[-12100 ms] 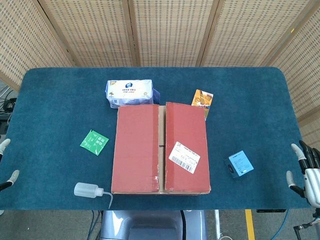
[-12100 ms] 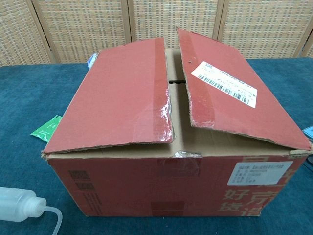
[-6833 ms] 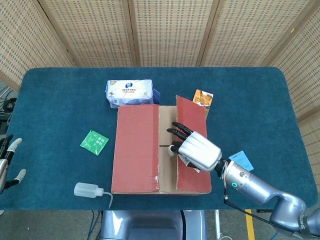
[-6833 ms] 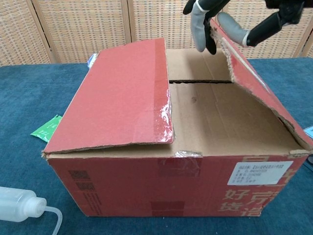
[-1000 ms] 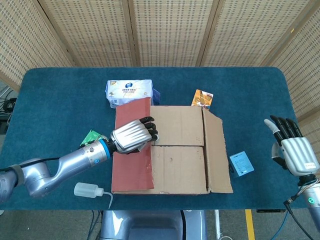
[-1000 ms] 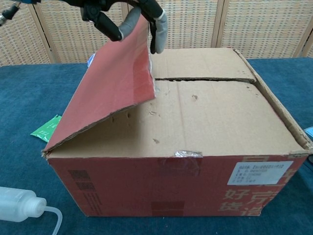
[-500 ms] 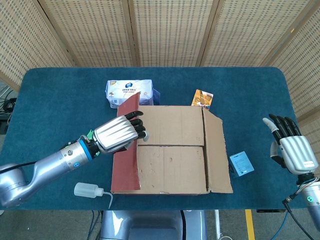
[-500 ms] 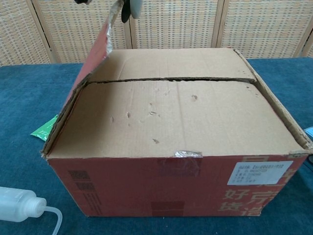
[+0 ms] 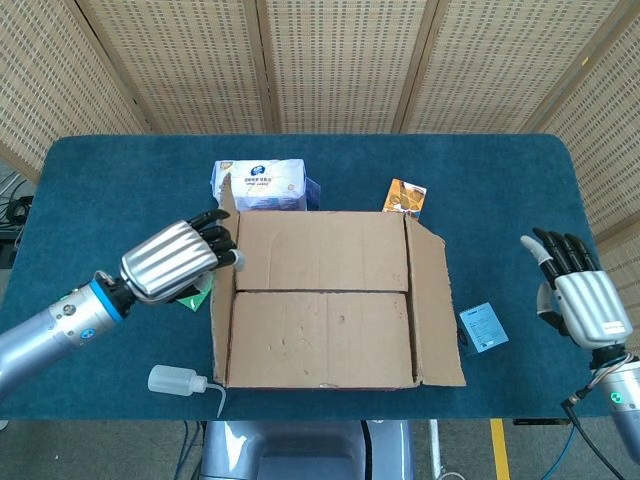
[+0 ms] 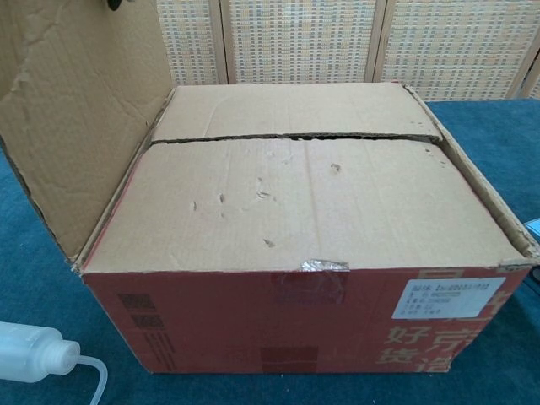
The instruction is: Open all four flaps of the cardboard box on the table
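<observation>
Blue cloth table (image 9: 100, 190) holds the cardboard box (image 9: 320, 300) at its middle, where my left hand (image 9: 175, 258), fingers on the left flap (image 10: 76, 110), has swung it past upright, leaving two inner flaps shut while my right hand (image 9: 580, 300) waits empty, fingers apart.

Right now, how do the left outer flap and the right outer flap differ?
The left outer flap stands nearly upright, pushed outward by the left hand; the right outer flap is folded down past the box wall, untouched, with the right hand well clear. Both are off the top, baring two inner flaps that lie closed.
</observation>
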You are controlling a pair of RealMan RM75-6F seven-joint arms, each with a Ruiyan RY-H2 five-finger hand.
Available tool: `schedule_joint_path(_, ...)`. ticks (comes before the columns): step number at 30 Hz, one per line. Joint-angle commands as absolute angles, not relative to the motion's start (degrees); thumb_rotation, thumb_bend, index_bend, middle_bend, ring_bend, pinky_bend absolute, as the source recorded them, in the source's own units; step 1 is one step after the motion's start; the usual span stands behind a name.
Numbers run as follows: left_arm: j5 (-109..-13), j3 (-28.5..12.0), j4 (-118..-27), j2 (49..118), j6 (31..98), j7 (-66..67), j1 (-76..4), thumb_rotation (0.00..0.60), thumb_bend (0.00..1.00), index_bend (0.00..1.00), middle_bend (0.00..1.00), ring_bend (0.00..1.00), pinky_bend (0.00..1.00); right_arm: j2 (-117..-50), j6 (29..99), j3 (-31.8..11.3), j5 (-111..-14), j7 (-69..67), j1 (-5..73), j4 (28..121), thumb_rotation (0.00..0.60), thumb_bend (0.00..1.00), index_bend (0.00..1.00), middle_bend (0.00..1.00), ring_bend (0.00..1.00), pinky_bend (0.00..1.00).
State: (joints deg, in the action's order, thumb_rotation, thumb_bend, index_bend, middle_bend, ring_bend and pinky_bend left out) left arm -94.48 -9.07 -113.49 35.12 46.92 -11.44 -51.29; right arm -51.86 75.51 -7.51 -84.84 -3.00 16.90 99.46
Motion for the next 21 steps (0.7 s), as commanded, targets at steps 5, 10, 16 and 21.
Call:
schedule_joint_path(5,-96.3,-7.4,-112.0,32.2,48.5,-14.0,-48.2,0.600,1.00,0.39,0.45,0.30,0.12,-51.6,75.7,-7.5,-84.8,-2.2,16.8,100.1,0.600,0.85,0.05,0.04,0.00,0.04)
schedule_joint_path(10,-97.5,-6.5,-110.8,30.6,51.5,-16.4,-45.5,0.600,1.00,0.39,0.45,0.30,0.12,-51.4,75.7,-7.6,-85.0,-1.5,16.9,100.9,0.600,0.85,0.05,0.04,0.00,0.04)
schedule_joint_path(16,-99.2,-4.8,-109.2,29.3,53.8,-17.5,-42.0,0.600,0.96,0.36,0.44,0.30,0.12,-51.2,75.7,-7.6,-85.0,-1.0,16.8,101.5,0.600,0.85,0.05,0.04,0.00,0.04)
schedule_joint_path(21,-97.6,-4.6,-108.6,31.3,54.3,-15.2,-40.4,0.600,0.51,0.26,0.30,0.20,0.12,-51.4,75.7,-7.5,-85.1,-0.9,16.8,101.6,0.600,0.85,0.05,0.04,0.00,0.04)
